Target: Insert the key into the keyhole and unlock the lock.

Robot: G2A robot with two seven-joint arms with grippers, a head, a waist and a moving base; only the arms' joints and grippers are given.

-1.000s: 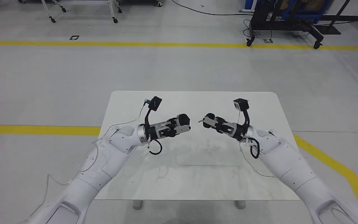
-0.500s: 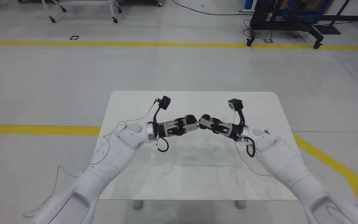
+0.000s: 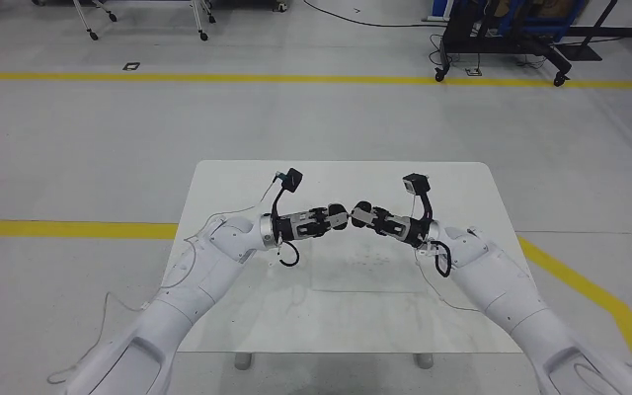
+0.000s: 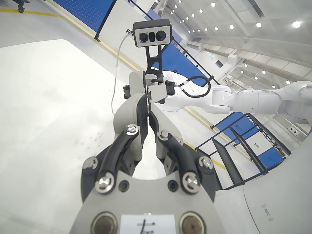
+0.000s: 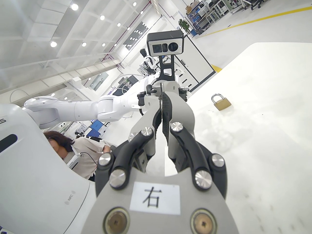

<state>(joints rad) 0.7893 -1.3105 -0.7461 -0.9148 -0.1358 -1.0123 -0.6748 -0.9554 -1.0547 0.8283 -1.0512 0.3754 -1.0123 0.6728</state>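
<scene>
Brass padlock (image 5: 221, 102) lies on table (image 5: 256, 135); left pincer (image 4: 147, 96) and right pincer (image 5: 161, 96), both closed, sit tip-to-tip.

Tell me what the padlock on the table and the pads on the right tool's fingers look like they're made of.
Padlock: the body looks like brass, a yellow-gold tone with a dull sheen. Its shackle is silvery and bright, probably steel. Pads on the right tool: likely rubber or a similar soft plastic, judging by the matte black, ribbed surface.
</scene>
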